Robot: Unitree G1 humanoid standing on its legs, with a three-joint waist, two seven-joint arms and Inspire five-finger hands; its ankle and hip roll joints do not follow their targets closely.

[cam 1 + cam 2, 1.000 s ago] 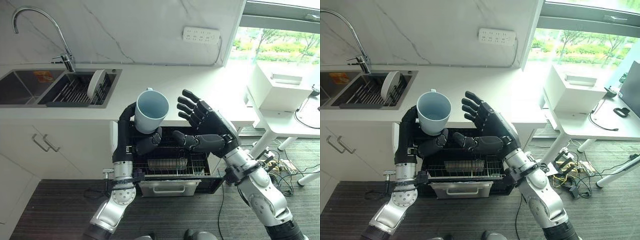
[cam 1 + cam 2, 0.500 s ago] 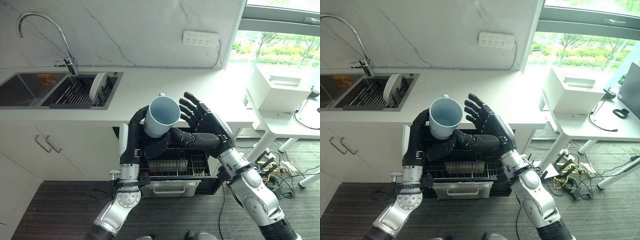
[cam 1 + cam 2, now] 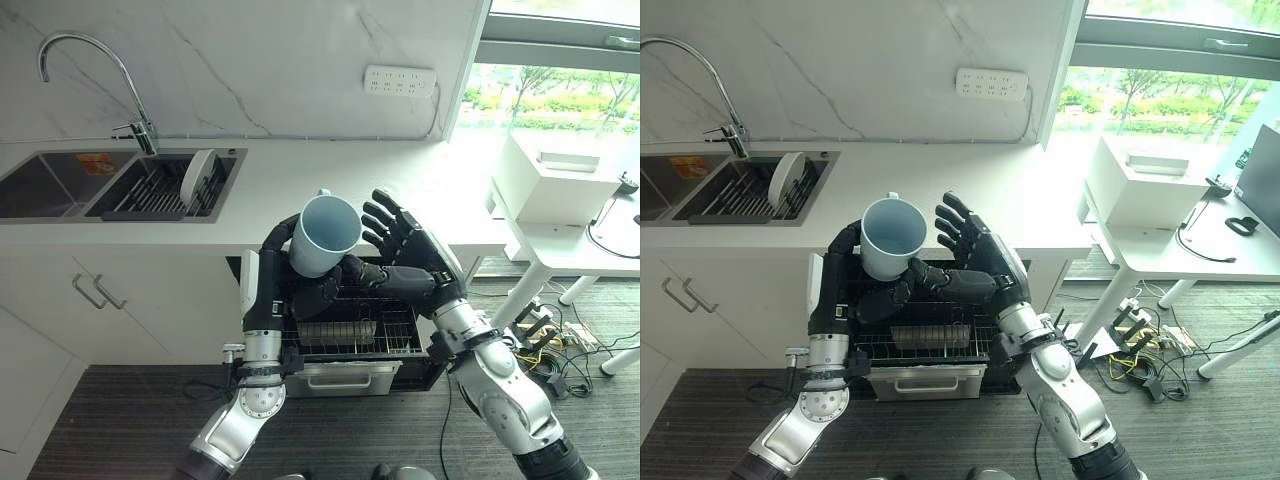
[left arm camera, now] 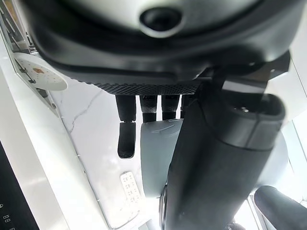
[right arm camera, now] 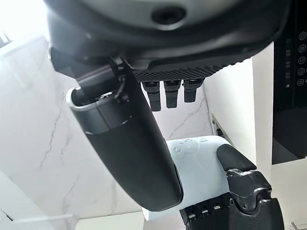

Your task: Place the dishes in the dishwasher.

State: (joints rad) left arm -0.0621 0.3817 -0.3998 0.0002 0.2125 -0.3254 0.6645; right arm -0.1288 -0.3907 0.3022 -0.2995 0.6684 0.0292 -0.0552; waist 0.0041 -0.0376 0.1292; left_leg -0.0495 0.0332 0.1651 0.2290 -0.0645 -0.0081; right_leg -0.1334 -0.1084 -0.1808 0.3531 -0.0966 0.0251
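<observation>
One mug is in hand and not yet racked. Left eye view: the left hand grips the mug from beneath, mouth tilted up toward the camera, above the pulled-out rack of the dishwasher. The right hand stands just beside the mug, fingers straight and spread, thumb reaching under toward the left hand. One plate stands on edge in the drainer in the sink, well apart.

Right eye view: same arrangement; the mug sits high over the rack, which appears to hold at most one low item, too indistinct to name.

Left wrist view: the fingers curl against the mug, the thumb across its side; the plate shows off to one side.

Right wrist view: the fingers are extended, holding nothing; the mug lies past the thumb, with the left hand clasping it.

Judgement: task is early. The mug needs lowering into the rack, and the plate awaits collection.
</observation>
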